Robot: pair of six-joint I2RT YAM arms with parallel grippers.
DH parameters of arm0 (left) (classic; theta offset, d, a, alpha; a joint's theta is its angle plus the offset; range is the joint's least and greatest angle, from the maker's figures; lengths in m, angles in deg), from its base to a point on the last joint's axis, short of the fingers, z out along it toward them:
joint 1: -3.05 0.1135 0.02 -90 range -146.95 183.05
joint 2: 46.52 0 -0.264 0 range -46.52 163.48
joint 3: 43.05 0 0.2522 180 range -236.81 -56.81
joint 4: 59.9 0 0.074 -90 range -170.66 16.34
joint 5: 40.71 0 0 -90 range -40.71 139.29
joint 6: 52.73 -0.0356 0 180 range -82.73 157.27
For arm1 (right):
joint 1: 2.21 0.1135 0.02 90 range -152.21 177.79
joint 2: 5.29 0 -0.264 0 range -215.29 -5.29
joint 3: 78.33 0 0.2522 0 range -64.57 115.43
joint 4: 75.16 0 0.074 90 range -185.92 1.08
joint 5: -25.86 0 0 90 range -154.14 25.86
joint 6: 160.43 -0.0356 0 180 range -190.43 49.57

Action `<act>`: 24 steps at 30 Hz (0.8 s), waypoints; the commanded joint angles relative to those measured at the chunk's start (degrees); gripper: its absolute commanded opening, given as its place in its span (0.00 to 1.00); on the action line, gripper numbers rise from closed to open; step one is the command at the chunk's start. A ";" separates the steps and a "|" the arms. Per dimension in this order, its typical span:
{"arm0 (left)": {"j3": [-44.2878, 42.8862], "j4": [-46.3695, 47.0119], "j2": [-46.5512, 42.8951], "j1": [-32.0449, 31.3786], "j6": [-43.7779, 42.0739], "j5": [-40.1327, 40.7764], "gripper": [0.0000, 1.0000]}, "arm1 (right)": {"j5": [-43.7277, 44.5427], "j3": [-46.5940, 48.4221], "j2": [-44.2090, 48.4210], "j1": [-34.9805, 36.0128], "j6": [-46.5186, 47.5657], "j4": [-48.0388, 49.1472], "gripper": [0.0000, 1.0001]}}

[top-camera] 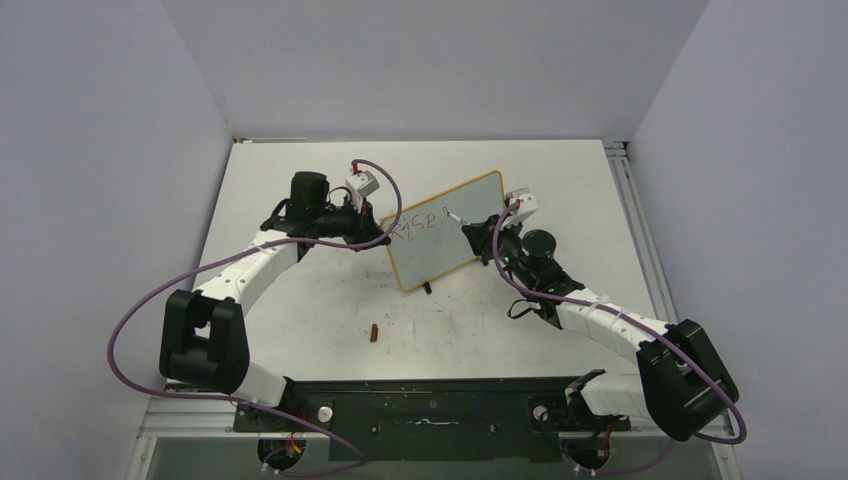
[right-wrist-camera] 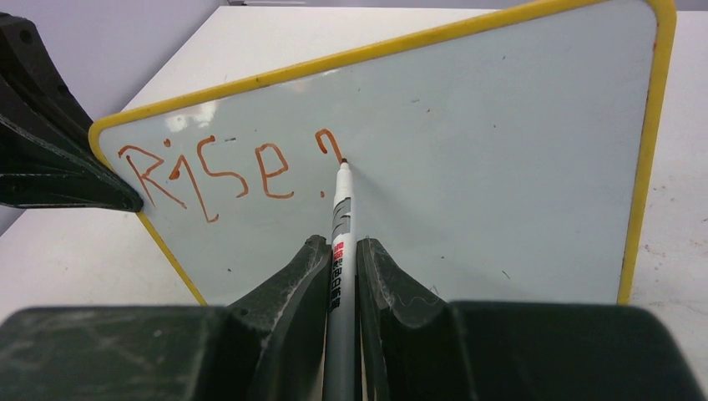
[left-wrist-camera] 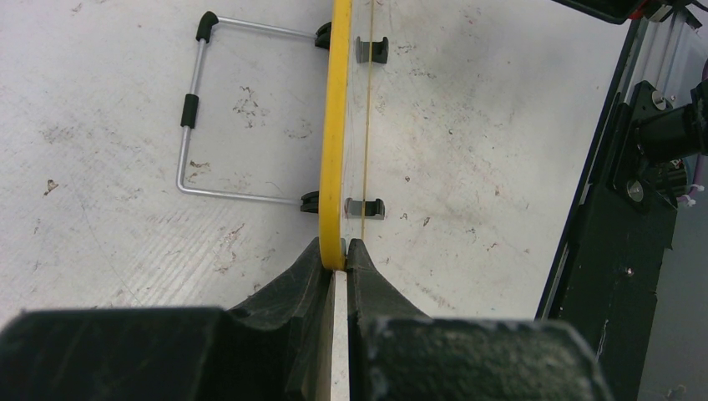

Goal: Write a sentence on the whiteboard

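White-black left arm (top-camera: 255, 265), right arm (top-camera: 600, 318); purple cables (top-camera: 112, 340); black fingers (right-wrist-camera: 292, 284).

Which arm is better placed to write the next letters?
Right: the right gripper holds the grey marker pen, tip at the yellow-framed whiteboard beside the red handwritten letters. Left gripper clamps the frame.

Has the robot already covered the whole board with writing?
No: the red-brown writing, "Rise" plus one further stroke, fills only the upper left part of the whiteboard; the rest is blank.
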 commanded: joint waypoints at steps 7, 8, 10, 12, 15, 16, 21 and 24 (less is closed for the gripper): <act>-1.70 -2.21 0.33 -0.58 -2.35 0.09 0.00 | 2.62 4.09 -0.05 -0.25 1.09 2.66 0.05; -1.69 -2.21 0.35 -0.58 -2.35 0.09 0.00 | 3.03 3.99 -0.06 -0.35 1.01 2.68 0.05; -1.73 -2.21 0.35 -0.58 -2.35 0.09 0.00 | 3.87 3.87 0.01 -0.46 0.76 2.32 0.05; -1.72 -2.21 0.33 -0.58 -2.35 0.09 0.00 | 4.30 3.64 0.34 -0.55 0.65 2.13 0.05; -1.69 -2.20 0.34 -0.58 -2.37 0.19 0.00 | 4.07 3.40 0.97 -0.64 0.71 1.87 0.05; -1.69 -2.21 0.35 -0.58 -2.40 0.18 0.00 | 3.74 3.10 1.50 -0.64 0.73 2.01 0.05; -1.77 -2.29 0.35 -0.58 -2.35 0.18 0.00 | 2.45 1.17 4.21 -0.64 0.75 2.60 0.05; -1.77 -2.30 0.35 -0.58 -2.35 0.20 0.00 | 2.53 0.03 5.10 -0.64 0.33 2.45 0.05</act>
